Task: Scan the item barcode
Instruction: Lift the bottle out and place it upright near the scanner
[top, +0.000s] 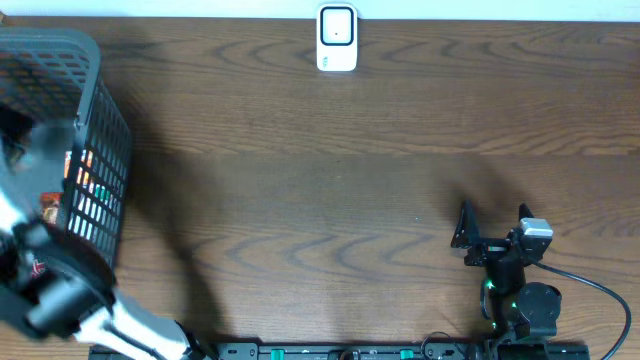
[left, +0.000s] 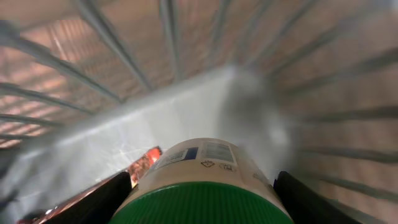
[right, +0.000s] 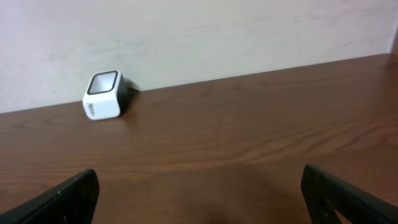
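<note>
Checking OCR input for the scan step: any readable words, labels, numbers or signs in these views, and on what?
No text can be read in any view.
Bottle label: printed blocks and a small symbol, too blurred to read.
Scanner: faint marks low on its front, too small to read.
Packet beside the bottle: orange print, blurred.

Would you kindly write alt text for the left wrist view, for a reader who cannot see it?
The left gripper clasps a green-capped bottle with a white label, seen close up inside a grey wire basket. A red-orange packet lies beside the bottle, lower left.
</note>
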